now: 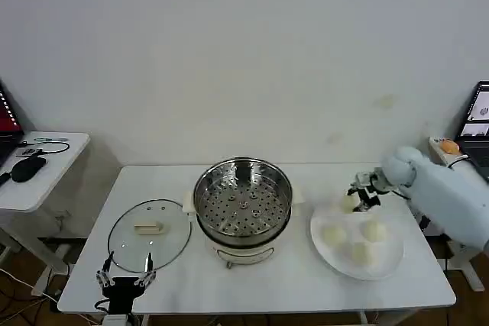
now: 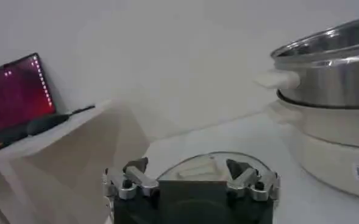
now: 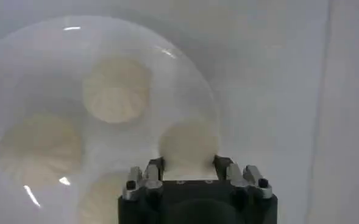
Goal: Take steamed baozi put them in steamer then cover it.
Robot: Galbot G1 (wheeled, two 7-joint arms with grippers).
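The steamer [image 1: 243, 166] stands open at the table's middle, its perforated tray bare; its steel wall [image 2: 331, 73] rises beside my left gripper. The cover [image 1: 150, 234] lies flat on the table left of it. On the right, a white plate [image 1: 391, 261] holds three baozi [image 1: 334, 235] [image 1: 374, 230] [image 1: 361, 252]. A fourth baozi [image 1: 349, 203] [image 3: 188, 140] is in the air above the plate's far rim, and my right gripper [image 1: 354, 200] [image 3: 188, 163] is shut on it. My left gripper [image 1: 126, 275] [image 2: 187, 165] hangs open at the table's front edge, just in front of the cover [image 2: 213, 159].
A white side table [image 1: 46, 181] stands to the left with a laptop [image 2: 14, 91] and a dark mouse [image 1: 29, 166]. A screen [image 1: 477, 112] shows at the right edge. Bare tabletop lies between the steamer and the plate [image 3: 45, 73].
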